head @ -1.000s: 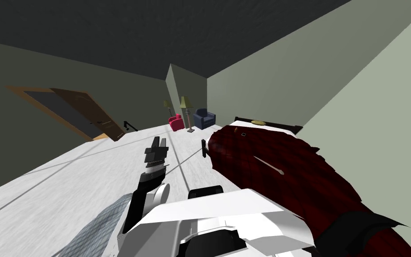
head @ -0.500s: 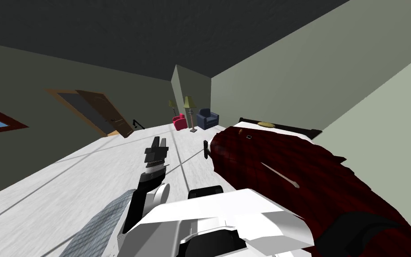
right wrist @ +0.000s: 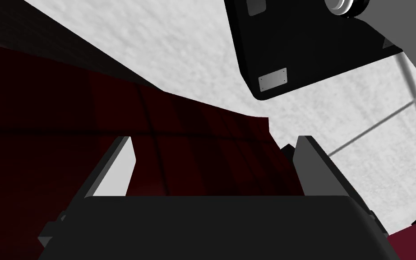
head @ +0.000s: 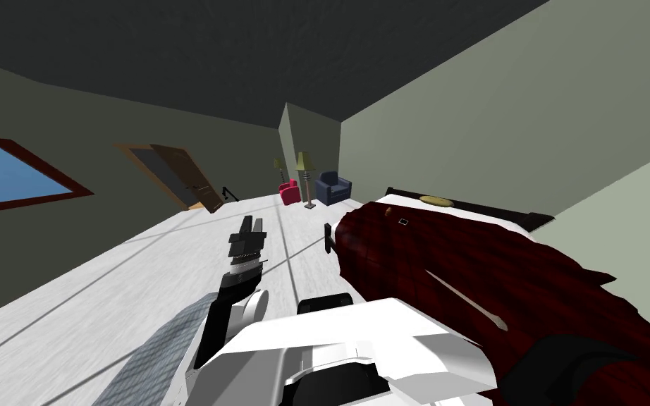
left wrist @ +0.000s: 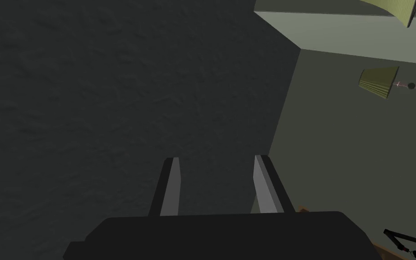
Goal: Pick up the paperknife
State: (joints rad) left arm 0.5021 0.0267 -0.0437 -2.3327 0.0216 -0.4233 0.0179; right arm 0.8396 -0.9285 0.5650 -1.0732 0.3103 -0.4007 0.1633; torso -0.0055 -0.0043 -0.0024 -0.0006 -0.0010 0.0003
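Paperknife (head: 468, 299) is lying flat on the bed's dark red bedspread (head: 528, 282), off to my right side. Right pincer (right wrist: 216, 137) is spread wide, over the bedspread near the bed's edge. Left pincer (left wrist: 216, 159) is spread too, held up out front.

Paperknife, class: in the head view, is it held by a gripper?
No, the paperknife lies on the dark red bedspread, apart from the left gripper.
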